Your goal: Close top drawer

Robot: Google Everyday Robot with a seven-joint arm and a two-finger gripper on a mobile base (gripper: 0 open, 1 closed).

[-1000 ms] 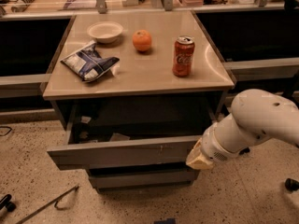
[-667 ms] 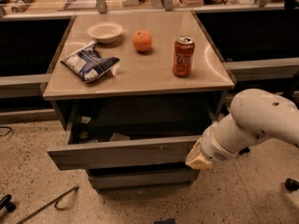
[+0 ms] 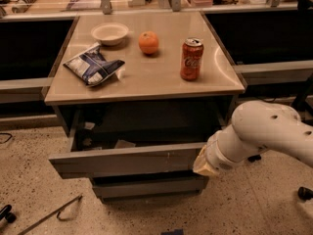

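The top drawer is a wide grey metal drawer under the tan cabinet top. It stands pulled out, with a dark interior holding a few small items. Its flat front has small white scuffs right of the middle. My gripper is at the right end of the drawer front, at the end of the white arm. The arm's wrist leaves the gripper's tip in view where it meets the panel.
On the cabinet top sit a white bowl, an orange, a red soda can and a blue chip bag. A lower grey drawer front shows below. A thin metal rod lies on the speckled floor.
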